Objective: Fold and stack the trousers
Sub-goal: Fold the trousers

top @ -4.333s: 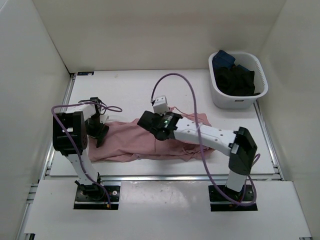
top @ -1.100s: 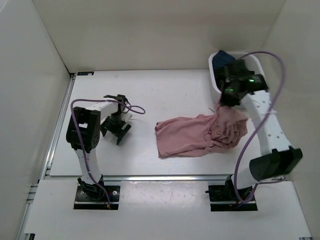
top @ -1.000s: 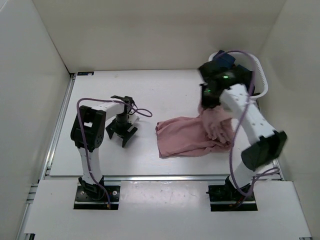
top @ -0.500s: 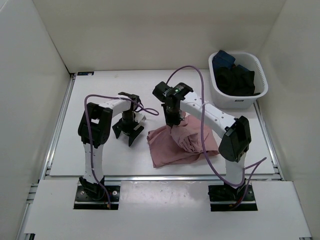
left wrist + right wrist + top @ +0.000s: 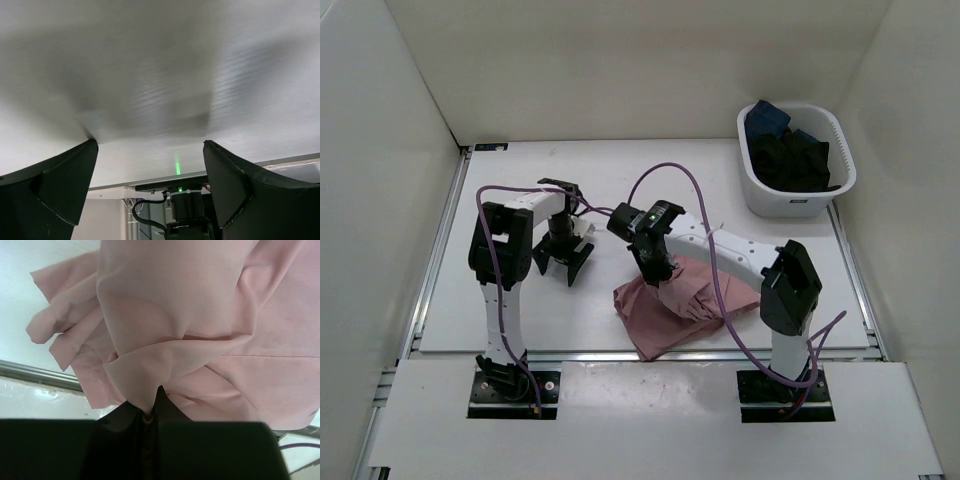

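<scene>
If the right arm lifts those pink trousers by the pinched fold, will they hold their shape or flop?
Probably floppy: the dusty-pink thin-fabric trousers drape in loose folds from the right gripper, so the unheld part would likely sag and unfold. They look light. The thin pinch between the fingers may slip if pulled quickly.

No legible text, label, brand, number or sign appears on any surface in the top external, left wrist or right wrist views at this moment.
</scene>
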